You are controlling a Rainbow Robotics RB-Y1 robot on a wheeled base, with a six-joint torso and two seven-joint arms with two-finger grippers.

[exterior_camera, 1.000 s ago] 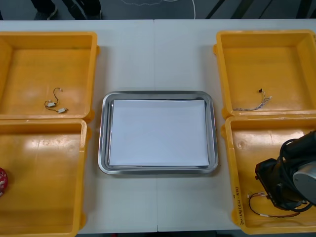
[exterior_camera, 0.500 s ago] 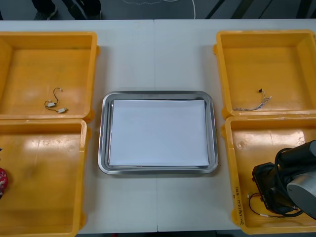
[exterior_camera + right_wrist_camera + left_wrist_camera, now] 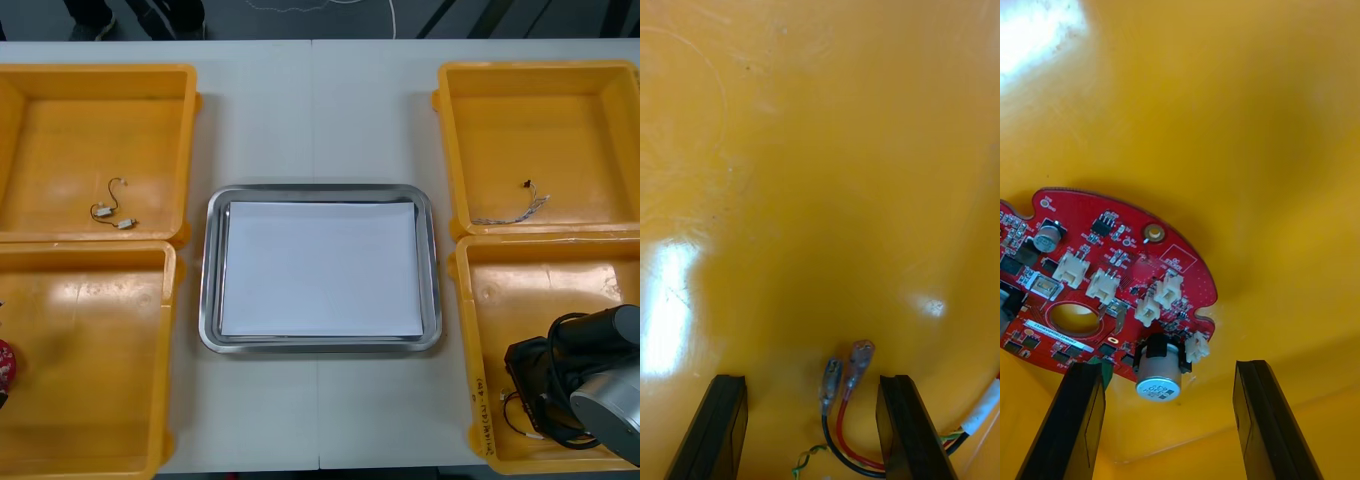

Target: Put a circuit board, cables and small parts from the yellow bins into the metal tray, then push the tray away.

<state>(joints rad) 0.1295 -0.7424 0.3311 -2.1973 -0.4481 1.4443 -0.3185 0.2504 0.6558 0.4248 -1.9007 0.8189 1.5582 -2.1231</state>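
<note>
Lower right: right gripper (image 3: 812, 391), released, straddles red-and-black cable (image 3: 848, 373) in yellow plastic bin (image 3: 520, 290); left gripper (image 3: 1168, 373), released, over round red circuit board (image 3: 1097, 281).

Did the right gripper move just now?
Yes. The right gripper slid toward the near edge of the near right yellow bin, over the cable.

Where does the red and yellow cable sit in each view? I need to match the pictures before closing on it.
Front view: the red and yellow cable lies in the near right yellow bin, toward its near left corner.
Right wrist view: its two terminals lie between the open fingers of the right pincer.
Left wrist view: that camera faces the round red circuit board in another bin.
Shared landmark: the near right bin's floor.
</note>
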